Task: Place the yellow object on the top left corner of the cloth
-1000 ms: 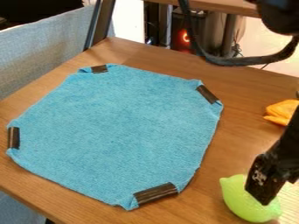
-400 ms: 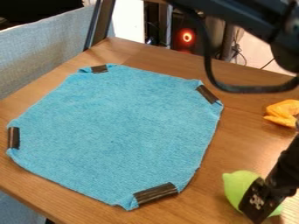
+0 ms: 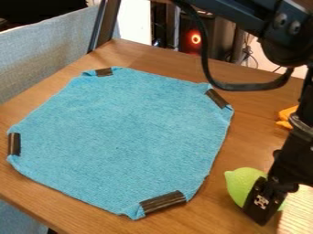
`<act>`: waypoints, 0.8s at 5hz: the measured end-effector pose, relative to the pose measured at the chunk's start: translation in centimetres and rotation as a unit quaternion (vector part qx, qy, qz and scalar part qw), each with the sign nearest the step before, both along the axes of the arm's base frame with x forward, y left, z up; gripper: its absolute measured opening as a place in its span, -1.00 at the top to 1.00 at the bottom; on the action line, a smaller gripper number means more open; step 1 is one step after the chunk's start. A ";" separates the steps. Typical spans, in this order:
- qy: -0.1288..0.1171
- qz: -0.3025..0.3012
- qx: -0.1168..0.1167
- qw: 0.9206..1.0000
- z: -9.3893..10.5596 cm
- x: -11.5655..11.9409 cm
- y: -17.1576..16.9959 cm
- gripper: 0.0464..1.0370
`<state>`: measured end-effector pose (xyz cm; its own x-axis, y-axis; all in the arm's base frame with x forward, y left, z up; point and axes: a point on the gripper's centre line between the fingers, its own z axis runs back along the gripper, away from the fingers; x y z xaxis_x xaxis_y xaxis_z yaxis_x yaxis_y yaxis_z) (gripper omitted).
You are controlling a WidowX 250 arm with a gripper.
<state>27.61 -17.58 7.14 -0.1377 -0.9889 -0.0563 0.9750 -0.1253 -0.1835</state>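
A: You are standing nearer; what is the black pincer [image 3: 260,214] doing?

B: It is hanging below the arm [image 3: 286,29], slanting down and to the left as we are viewing it. I am looking for its grip, but I cannot tell whether it is clamping anything or standing apart

A: And the yellow object [image 3: 240,183]?

B: Lemon-shaped, yellow-green: it is lying or hovering directly behind the pincer, which is partly covering it. Its pointed end is showing to the pincer's upper left. Whether it is touching the table [image 3: 245,137] I cannot tell

A: Where is the cloth [image 3: 122,137] lying?

B: Left of the pincer and farther up, flat and blue, its corners bearing four dark strips: one strip [image 3: 162,201] is lying nearest, to the pincer's left; another [image 3: 216,98] is sitting above and left of it; a third [image 3: 105,71] is marking the far upper left; the last [image 3: 14,144] is sitting at the far left

A: Anything else around it?

B: An orange item [image 3: 285,115] is peeking out above the pincer, partly behind the arm. A black cable [image 3: 245,86] is looping above and left of the pincer, and beyond the table a red ring [image 3: 196,38] is glowing
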 end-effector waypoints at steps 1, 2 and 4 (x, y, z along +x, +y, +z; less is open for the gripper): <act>0.001 0.027 -0.004 1.000 0.4 0.6 1.2 -0.62; -0.006 0.071 -0.040 0.997 2.9 1.3 3.0 -0.62; -0.044 0.170 -0.079 0.981 7.0 2.6 8.0 -0.62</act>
